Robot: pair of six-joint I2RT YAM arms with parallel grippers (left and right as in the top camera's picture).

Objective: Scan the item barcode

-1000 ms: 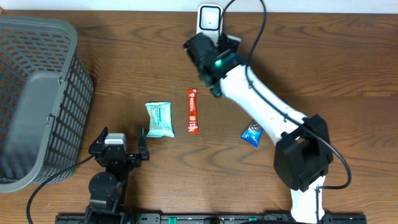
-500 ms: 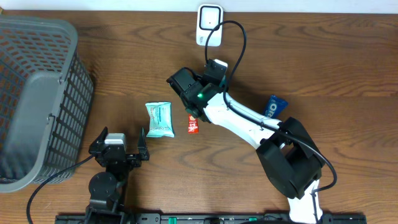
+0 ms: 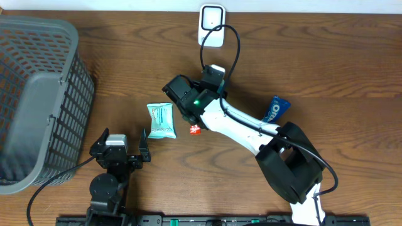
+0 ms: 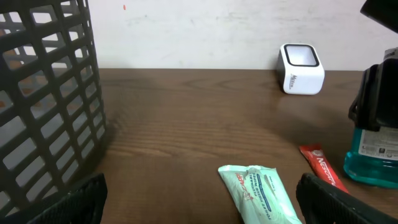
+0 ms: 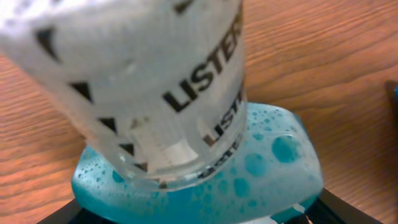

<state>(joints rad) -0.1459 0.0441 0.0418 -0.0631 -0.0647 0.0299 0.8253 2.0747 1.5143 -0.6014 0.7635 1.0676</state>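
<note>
Wooden table (image 3: 352, 56): basket (image 3: 38, 100) hugs left edge, scanner (image 3: 212, 25) far edge, bottle (image 4: 377, 163) central.

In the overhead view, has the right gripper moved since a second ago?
Yes. The right gripper, holding the mouthwash bottle, has swung away from the white scanner toward the red stick pack.

A green packet (image 4: 261, 193) lies near a red stick (image 4: 322, 169) and blue bottle (image 4: 373, 158).

Grey slatted plastic basket (image 3: 38, 94) walling the left edge; white robot arm (image 3: 239, 124) slanting across the centre, pale green wipes packet (image 3: 161, 119) just beside it; bare brown wooden table (image 3: 119, 94) open between packet and basket
</note>
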